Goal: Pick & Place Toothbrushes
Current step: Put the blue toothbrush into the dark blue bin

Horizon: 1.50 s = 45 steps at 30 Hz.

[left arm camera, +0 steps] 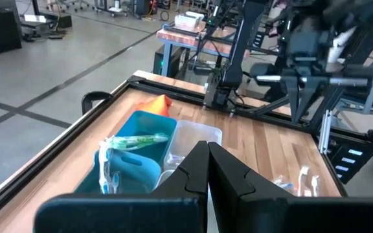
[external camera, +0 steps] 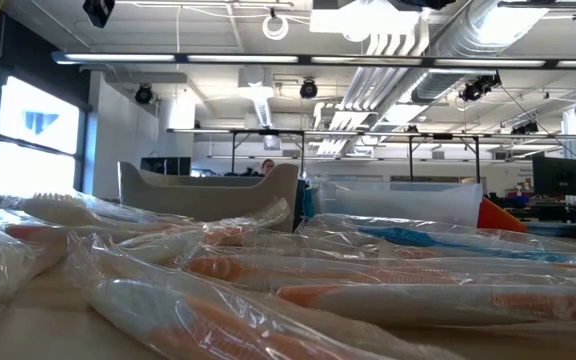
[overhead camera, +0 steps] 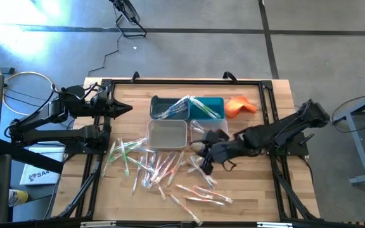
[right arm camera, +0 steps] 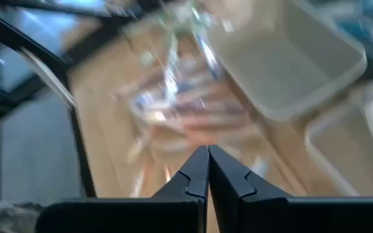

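Right gripper is out over the middle of the wooden table, fingers pressed together with nothing between them. It sits at the right edge of the toothbrushes, which lie scattered loose on the table in clear wrappers, spreading from the left side toward the near edge. A few wrapped brushes lie just beside and under the gripper's tip; whether it touches any cannot be told from the high view.

The right wrist view is smeared: the closed fingers point toward the heap of toothbrushes, with the clear bin beyond and to one side of them.

Left gripper hangs near the table's far left corner, fingers together and empty, well apart from the scattered brushes. Its wrist view shows the closed fingers aimed across the table at the clear bin.

Teal bin stands at the far middle of the table and holds several toothbrushes. The clear bin is just in front of it, touching or nearly so. An orange cloth lies just right of the teal bin.

The low view shows wrapped toothbrushes filling the foreground, orange-pink and blue handles visible through the plastic.
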### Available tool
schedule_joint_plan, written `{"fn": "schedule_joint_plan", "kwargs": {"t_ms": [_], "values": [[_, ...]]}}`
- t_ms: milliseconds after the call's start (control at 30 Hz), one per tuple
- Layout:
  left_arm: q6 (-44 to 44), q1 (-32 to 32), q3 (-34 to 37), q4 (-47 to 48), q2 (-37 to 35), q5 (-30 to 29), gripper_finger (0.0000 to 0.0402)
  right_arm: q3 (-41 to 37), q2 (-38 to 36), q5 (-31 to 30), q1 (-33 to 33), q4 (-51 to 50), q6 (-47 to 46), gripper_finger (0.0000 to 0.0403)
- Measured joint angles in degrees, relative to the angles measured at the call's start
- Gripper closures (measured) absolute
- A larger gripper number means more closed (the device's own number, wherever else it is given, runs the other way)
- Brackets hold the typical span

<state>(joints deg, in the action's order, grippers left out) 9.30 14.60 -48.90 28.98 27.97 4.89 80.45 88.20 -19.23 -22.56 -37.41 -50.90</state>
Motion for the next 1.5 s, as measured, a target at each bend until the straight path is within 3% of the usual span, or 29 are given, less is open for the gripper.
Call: {"fn": "schedule_joint_plan", "kwargs": {"t_ms": [200, 367, 633, 900, 1033, 1500], "values": [[0.0, 0.0, 0.0, 0.1, 0.0, -0.1, 0.0401, 2.2, 4.5, 5.0, -1.1, -10.0, -9.9, 0.0400], [0.0, 0.0, 0.0, 0.4, 0.0, -0.1, 0.0401, 2.2, 8.2, 11.9, -1.1, -12.7, -12.5, 0.0399], [0.0, 0.0, 0.0, 1.0, 0.0, -0.1, 0.0401, 2.2, 12.8, 11.0, -0.2, -12.6, -14.0, 0.0386], [0.0, 0.0, 0.0, 1.5, 0.0, -0.1, 0.0401, 2.2, 17.0, 12.1, 0.6, -11.8, -17.0, 0.0278], [0.0, 0.0, 0.0, 1.7, 0.0, 0.1, 0.0401, 2.2, 19.3, 12.1, 0.6, -10.2, -18.3, 0.0247], [0.0, 0.0, 0.0, 1.6, 0.0, 0.1, 0.0401, 2.2, 23.9, 11.6, 0.4, -6.9, -18.3, 0.0254]]}}
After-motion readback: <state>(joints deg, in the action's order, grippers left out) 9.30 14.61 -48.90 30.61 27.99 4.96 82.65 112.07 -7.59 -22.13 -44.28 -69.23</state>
